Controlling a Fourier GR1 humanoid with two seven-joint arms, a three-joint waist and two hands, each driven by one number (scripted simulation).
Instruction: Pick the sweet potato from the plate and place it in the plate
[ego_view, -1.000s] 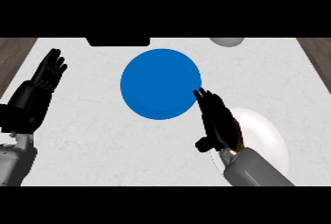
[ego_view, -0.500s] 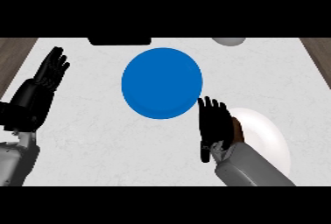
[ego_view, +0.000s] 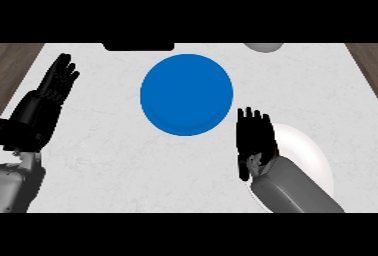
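- Fingers (ego_view: 255, 122) of the right hand (ego_view: 255, 142) stretch straight and together, pointing away from the robot, with nothing held between them.
- Below that hand, its grey forearm (ego_view: 291, 187) comes in from the lower edge and lies across the left part of the white plate (ego_view: 306, 152), hiding much of it.
- No sweet potato can be made out; if it lies on the white plate, the hand and forearm cover it.
- At the left edge, the left hand (ego_view: 40, 107) rests with its fingers straight and raised, also holding nothing, well apart from both plates.
- Farther out, the blue plate (ego_view: 187, 94) lies flat on the pale surface (ego_view: 103, 150), just beyond and to the left of the right hand's fingertips; nothing lies on it.
- At the far edge of the surface, a dark object (ego_view: 138, 46) and a grey rounded object (ego_view: 263, 47) are each partly cut off.
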